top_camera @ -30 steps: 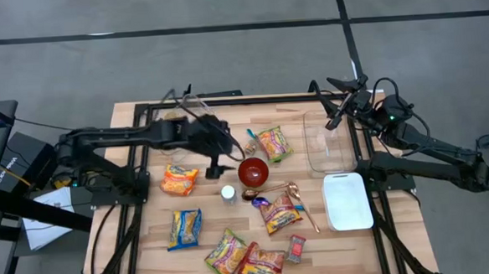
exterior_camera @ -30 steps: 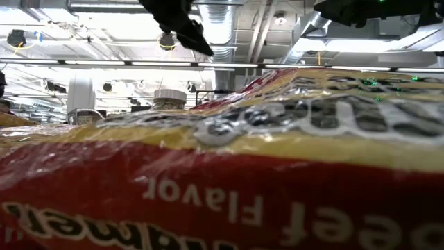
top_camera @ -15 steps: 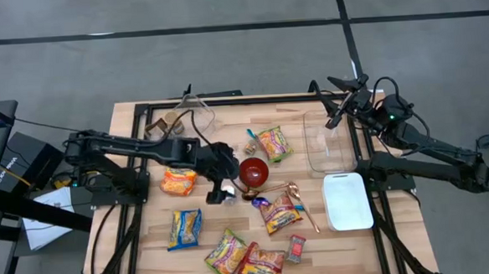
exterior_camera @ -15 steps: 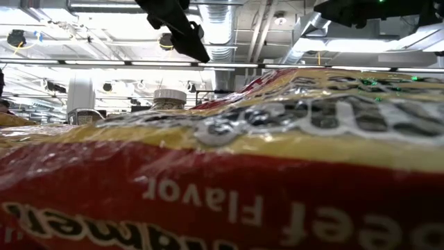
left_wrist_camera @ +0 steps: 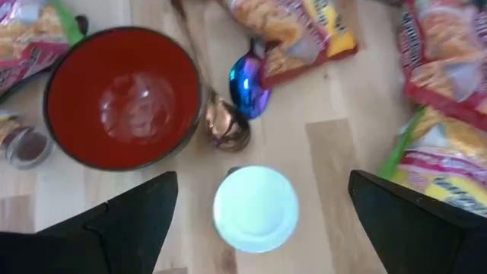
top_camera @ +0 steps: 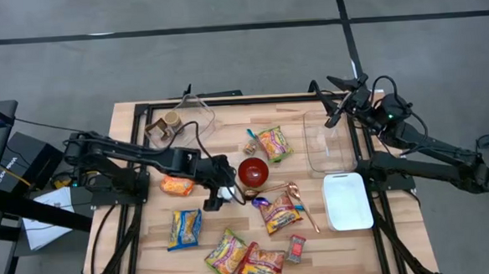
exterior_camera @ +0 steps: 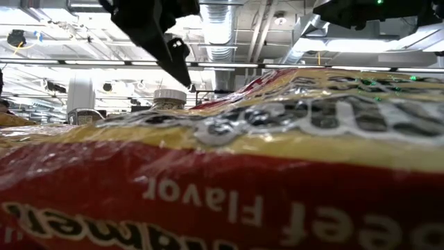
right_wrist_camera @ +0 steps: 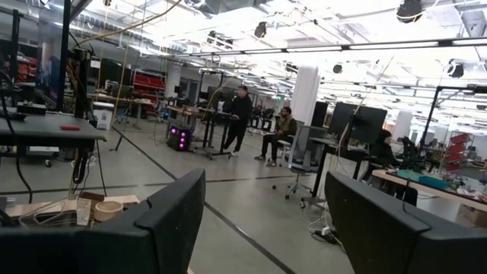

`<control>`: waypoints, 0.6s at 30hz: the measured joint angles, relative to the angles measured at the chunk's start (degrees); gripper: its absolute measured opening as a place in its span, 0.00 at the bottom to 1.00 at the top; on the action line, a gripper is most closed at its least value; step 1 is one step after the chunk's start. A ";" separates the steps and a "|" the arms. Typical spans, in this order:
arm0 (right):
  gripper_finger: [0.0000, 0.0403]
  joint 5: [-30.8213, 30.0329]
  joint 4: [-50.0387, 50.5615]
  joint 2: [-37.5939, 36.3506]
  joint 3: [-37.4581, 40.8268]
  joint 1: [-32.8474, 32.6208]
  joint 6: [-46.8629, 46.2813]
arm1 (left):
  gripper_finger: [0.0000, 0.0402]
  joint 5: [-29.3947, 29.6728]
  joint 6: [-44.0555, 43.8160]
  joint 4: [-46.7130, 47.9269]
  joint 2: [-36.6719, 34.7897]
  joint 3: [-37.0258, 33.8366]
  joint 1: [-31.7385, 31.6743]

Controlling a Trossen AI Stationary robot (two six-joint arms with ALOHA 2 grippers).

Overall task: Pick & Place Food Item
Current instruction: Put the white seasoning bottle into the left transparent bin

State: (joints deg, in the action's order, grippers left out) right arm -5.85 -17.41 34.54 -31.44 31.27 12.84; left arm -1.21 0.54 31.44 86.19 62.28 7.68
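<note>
Left wrist view: open jaws astride white cup (left_wrist_camera: 255, 208)

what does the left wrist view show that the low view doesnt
Only the left wrist view shows the red bowl, the white round cup standing between the open left gripper's fingers, the copper spoon and a shiny blue wrapper on the wooden table.

Only the low view shows the room's ceiling and a beef flavor noodle packet filling the frame close up.

Both show the left gripper and noodle packets; the low view sees it from below.
</note>
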 joint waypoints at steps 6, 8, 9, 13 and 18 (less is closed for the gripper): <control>0.66 0.01 -0.02 0.00 0.00 0.00 0.00 | 0.95 1.17 0.44 -4.77 -0.02 -3.62 0.00; 0.66 0.01 -0.02 0.00 0.00 0.00 0.00 | 0.95 1.01 0.43 -4.76 -0.02 -4.42 0.00; 0.66 0.00 -0.02 0.00 0.00 0.00 0.00 | 0.95 1.00 0.43 -4.87 -0.02 -4.64 0.00; 0.66 0.02 -0.02 0.00 0.00 0.00 0.00 | 0.94 0.57 0.06 -6.90 -0.02 -5.89 -0.02; 0.66 0.00 -0.04 0.00 0.00 0.02 0.00 | 0.93 0.22 0.00 -7.45 -0.02 -5.92 -0.04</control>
State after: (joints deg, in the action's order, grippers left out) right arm -5.85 -17.45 34.54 -31.44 31.29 12.84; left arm -0.99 0.54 24.00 86.17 56.36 7.64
